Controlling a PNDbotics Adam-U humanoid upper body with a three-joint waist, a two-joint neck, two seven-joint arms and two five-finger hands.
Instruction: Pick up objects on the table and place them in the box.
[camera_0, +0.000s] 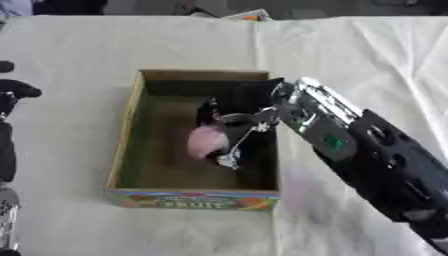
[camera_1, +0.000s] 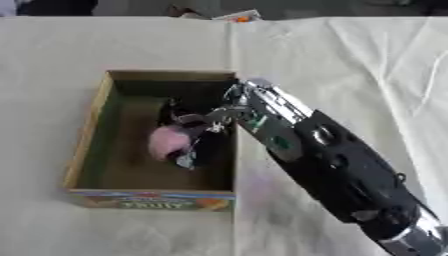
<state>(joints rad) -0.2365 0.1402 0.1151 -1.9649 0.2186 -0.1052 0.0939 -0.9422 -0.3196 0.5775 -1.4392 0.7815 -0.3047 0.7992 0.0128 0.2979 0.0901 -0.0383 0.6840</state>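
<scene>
1. Right hand reaches over the right wall into the box; fingers curled around a pink object.
2. Pink object is inside the box, near the middle, above the floor or on it: can't tell which.
3. Box: open cardboard, colourful printed front, sits mid-table on the white cloth.
4. Left hand at the left edge of the left eye view, well apart from the box; can't tell its finger state.

A white-clothed table carries an open cardboard box near its middle.
</scene>
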